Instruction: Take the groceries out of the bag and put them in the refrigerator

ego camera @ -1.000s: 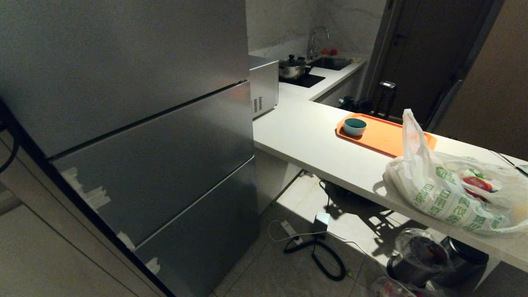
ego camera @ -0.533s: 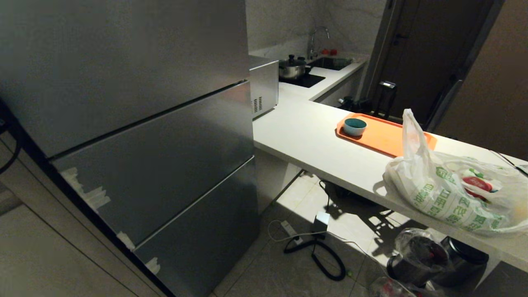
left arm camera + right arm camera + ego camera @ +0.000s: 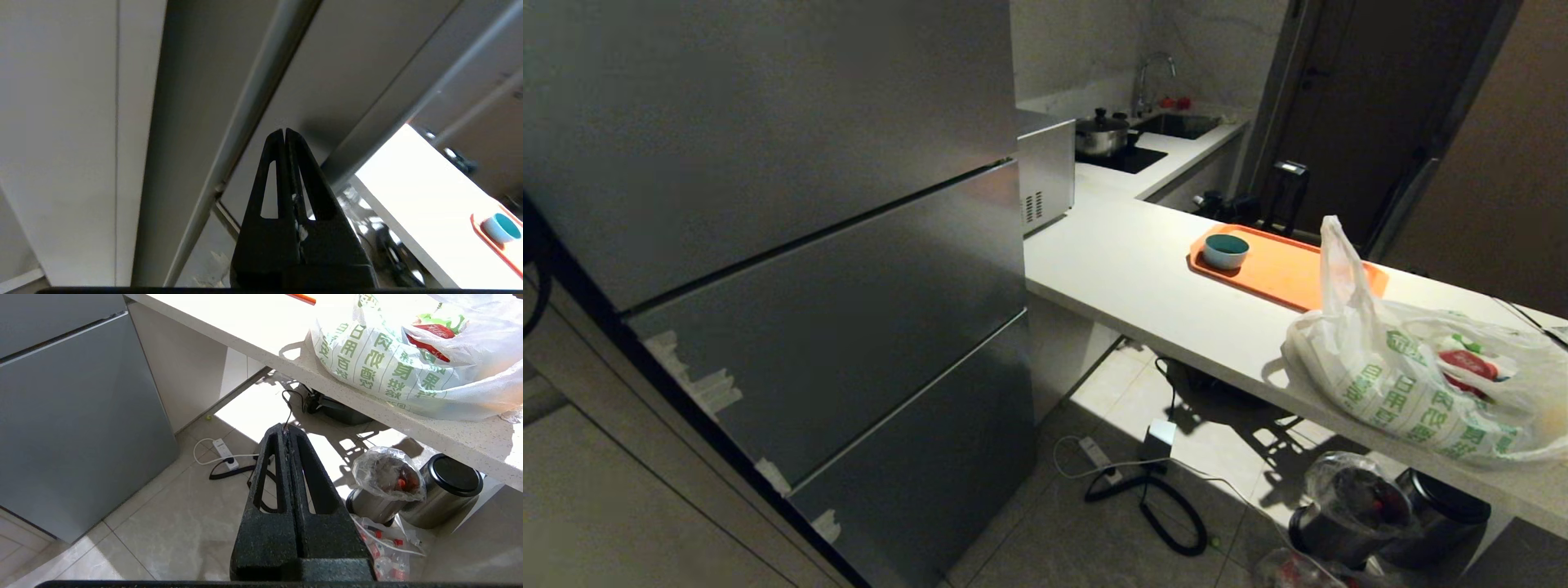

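Note:
The grey steel refrigerator (image 3: 792, 245) fills the left of the head view, all its doors closed, with pale tape scraps on its left edge. The white plastic bag (image 3: 1413, 384) with green characters lies on the counter at the right, and the groceries (image 3: 1462, 359) show through it as a red and green pack. My left gripper (image 3: 284, 130) is shut and empty, its tips close in front of the refrigerator (image 3: 327, 73) door near a door seam. My right gripper (image 3: 286, 426) is shut and empty, held out nearly level above counter height.
An orange tray (image 3: 1298, 273) with a teal bowl (image 3: 1225, 250) sits on the white counter (image 3: 1143, 278). A silver vented box (image 3: 1044, 175) stands beside the refrigerator. On the floor are a power strip with cables (image 3: 1098, 457) and two steel bins (image 3: 1388, 514).
The dark arm cable at the left edge of the head view has shifted slightly. Nothing else has moved.

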{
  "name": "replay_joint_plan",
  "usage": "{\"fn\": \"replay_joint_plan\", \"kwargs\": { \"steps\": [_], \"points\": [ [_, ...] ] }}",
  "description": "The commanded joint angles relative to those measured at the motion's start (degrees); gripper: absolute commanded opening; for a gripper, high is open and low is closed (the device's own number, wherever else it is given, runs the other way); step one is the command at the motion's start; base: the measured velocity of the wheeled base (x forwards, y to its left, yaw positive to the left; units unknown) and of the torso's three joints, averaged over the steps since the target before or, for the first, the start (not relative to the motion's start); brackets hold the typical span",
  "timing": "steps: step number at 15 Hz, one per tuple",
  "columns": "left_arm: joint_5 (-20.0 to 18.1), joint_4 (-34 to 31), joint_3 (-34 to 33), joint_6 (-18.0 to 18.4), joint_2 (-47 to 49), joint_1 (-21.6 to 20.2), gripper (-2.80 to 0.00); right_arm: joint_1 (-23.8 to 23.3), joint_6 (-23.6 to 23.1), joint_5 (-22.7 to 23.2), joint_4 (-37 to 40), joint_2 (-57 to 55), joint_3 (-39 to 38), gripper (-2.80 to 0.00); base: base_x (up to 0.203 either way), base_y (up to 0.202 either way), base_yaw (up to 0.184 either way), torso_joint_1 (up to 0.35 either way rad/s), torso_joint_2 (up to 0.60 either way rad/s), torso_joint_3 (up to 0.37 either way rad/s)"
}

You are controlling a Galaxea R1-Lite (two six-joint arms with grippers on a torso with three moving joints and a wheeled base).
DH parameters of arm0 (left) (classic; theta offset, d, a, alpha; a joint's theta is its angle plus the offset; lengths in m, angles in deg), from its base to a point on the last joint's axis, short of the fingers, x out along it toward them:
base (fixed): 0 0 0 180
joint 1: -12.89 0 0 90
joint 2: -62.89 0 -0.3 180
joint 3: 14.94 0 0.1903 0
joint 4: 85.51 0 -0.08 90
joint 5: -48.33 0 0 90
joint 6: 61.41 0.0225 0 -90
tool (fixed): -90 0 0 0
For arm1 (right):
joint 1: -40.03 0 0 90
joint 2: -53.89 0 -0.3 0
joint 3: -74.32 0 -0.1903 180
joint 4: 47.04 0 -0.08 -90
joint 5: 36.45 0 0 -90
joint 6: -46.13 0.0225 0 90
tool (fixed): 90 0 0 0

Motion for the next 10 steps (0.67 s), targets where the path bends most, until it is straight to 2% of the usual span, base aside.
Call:
{"fn": "replay_joint_plan", "kwargs": {
  "steps": [1,4,10],
  "points": [
    [-1.3,0.4,-0.2,-0.1,-0.3,-0.2,-2.80,0.0,0.0,0.0,0.0,0.0,0.0,-2.80,0.000,0.000,0.000,0.000,0.00,0.000],
    [-3.0,0.4,-0.5,-0.1,-0.3,-0.1,-2.80,0.0,0.0,0.0,0.0,0.0,0.0,-2.80,0.000,0.000,0.000,0.000,0.00,0.000],
    [-3.1,0.5,-2.9,-0.2,-1.9,1.5,-2.80,0.0,0.0,0.0,0.0,0.0,0.0,-2.80,0.000,0.000,0.000,0.000,0.00,0.000]
  ]
}}
